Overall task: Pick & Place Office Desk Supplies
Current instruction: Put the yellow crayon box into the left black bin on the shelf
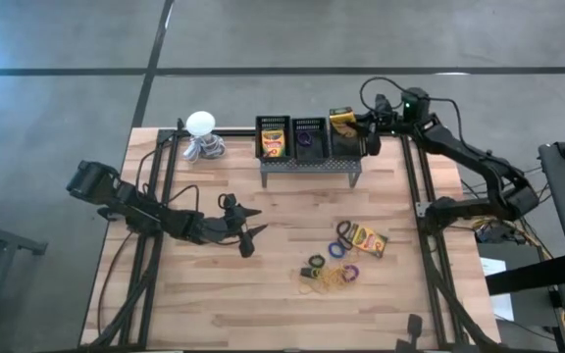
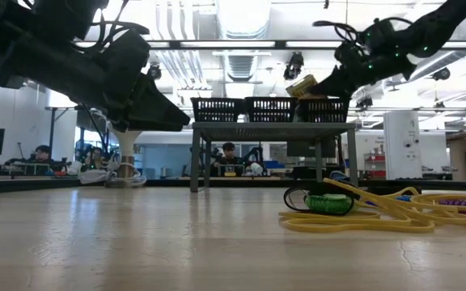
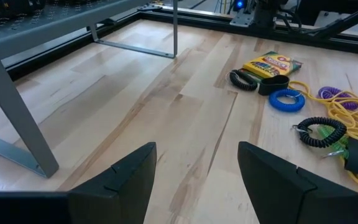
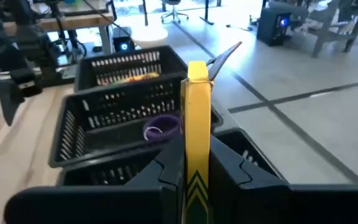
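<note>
Gripping a crayon box (image 4: 197,149) edge-on between its closed fingers, the right gripper (image 1: 359,122) hangs above the right-hand black basket (image 1: 344,144) of three that stand in a row on a grey metal rack (image 1: 309,165) at the far side of the wooden table (image 1: 214,294). Seen from table height, that box (image 2: 302,85) is tilted and sits just over the basket rim. The left-hand basket (image 1: 274,140) on the rack holds another crayon box (image 1: 274,146); the middle basket (image 1: 309,137) holds a purple ring (image 4: 163,127).

In front of the rack and to its right, a third crayon box (image 1: 369,239) lies flat on the table, with a blue ring (image 3: 286,99) and black rings (image 3: 243,79) touching or just beside it, and a tangle of yellow rubber bands (image 1: 328,281) a little nearer the front edge.

The left gripper (image 1: 247,224) hovers in front of the rack and to its left, fingers (image 3: 120,177) spread apart and holding nothing. A white ball-shaped object (image 1: 201,125) stands left of the rack.
</note>
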Robot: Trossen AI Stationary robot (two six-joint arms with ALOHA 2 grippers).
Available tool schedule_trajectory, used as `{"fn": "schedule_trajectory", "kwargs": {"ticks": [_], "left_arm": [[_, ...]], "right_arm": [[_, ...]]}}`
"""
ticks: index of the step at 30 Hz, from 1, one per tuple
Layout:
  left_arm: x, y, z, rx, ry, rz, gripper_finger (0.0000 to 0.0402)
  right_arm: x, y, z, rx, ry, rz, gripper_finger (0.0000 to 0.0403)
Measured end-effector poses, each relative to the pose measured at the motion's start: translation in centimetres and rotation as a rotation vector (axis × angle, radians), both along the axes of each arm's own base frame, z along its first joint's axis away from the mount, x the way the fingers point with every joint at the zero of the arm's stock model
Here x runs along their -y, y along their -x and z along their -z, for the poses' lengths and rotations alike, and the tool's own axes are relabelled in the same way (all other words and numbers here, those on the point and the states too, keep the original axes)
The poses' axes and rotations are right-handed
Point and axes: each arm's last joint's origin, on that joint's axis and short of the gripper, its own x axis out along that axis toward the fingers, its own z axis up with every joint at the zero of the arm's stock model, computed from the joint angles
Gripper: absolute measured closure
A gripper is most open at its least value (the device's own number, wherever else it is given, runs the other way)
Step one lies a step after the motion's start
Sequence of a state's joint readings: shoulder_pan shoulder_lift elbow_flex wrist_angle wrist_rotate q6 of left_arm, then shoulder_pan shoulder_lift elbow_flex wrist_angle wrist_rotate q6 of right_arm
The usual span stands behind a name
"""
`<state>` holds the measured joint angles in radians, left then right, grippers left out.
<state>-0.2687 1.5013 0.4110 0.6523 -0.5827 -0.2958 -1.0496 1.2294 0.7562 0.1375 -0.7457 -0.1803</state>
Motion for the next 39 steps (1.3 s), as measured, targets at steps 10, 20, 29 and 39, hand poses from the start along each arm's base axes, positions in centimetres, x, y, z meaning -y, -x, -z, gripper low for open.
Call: {"fn": "schedule_trajectory", "kwargs": {"ticks": [10, 20, 29, 39], "left_arm": [[0.0, 0.0, 0.0, 0.005, 0.012, -0.005, 0.017], [0.6, -0.8, -2.1, 0.171, -0.108, 0.171, 0.017], [0.1, -4.5, -7.9, 0.331, -0.386, 0.273, 0.017], [0.0, -8.0, -12.5, 0.251, -0.363, 0.418, 0.0142]], "right_arm": [[-2.8, 0.7, -4.0, 0.121, 0.111, -0.017, 0.0364], [-14.8, -3.5, -3.6, 0.228, 0.246, -0.322, 0.0364], [-24.1, -5.8, 1.5, 0.498, 0.405, -0.389, 0.0364], [-25.0, -9.7, 2.4, 0.413, 0.429, -0.386, 0.0364]]}}
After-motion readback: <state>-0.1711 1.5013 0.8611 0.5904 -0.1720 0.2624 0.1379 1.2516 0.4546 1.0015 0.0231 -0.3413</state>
